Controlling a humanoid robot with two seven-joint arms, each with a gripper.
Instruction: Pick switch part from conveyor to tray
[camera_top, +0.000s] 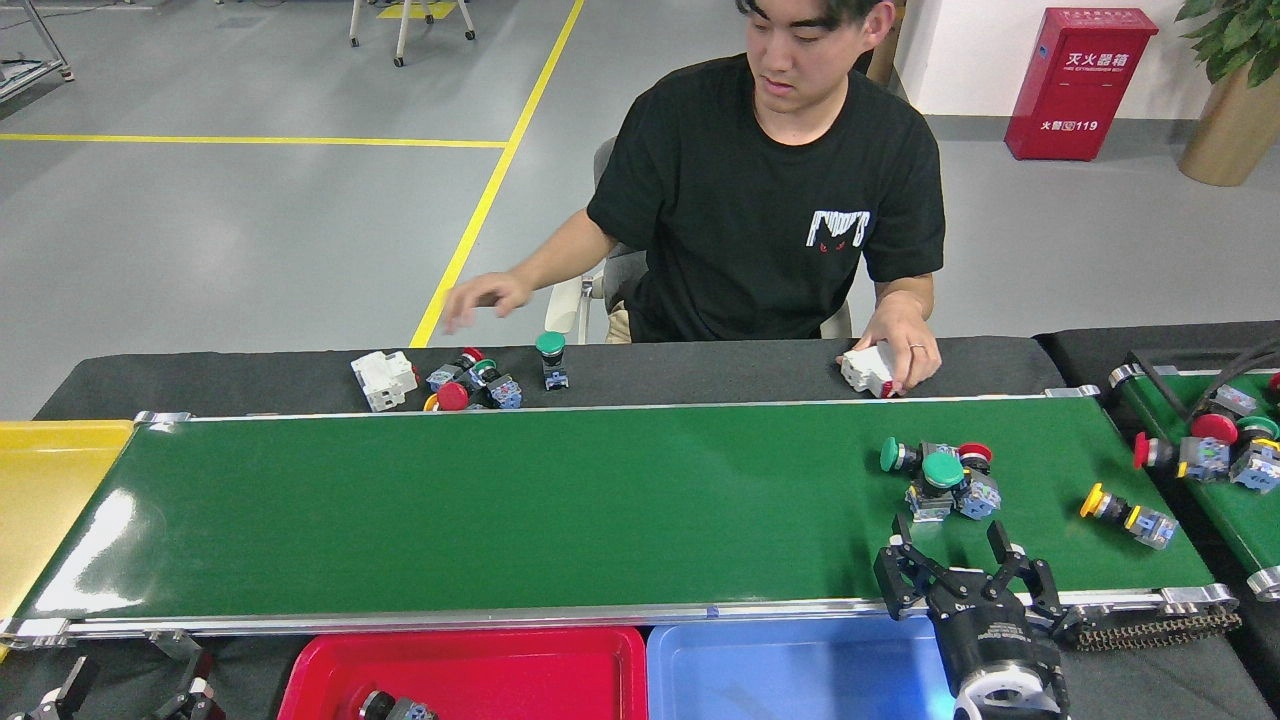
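Your right gripper (955, 550) sits over the near edge of the conveyor (500, 500), fingers spread wide, holding nothing. The target is probably the cluster of switch parts (940, 475) just beyond it: green caps, one red cap and blue-grey bodies, touching each other. Aim for the green-capped switch (942, 472) at the near side of the bunch; it looks the most reachable. Straddle one body only, or the jaws will likely catch a neighbour and drag the pile. If the belt is running, the target drifts, so lead it. A lone yellow-capped switch (1125, 512) lies apart on the belt to the right, with no neighbours, so it's an easier grab if the cluster looks jammed. More switches sit on the narrower belt (1230, 510) at far right; ignore them. The left gripper (60, 700) is barely in frame at bottom left, and I can't tell its state. Trays on the near side: the red tray (480, 665) has one part (395, 708) at its bottom edge, the blue tray (790, 670) shows nothing in its visible area, and the yellow tray (50, 480) at the belt's left end looks bare. The person's hand (900, 350) rests on a white block (868, 370) behind the belt, so keep your sweep low and short.
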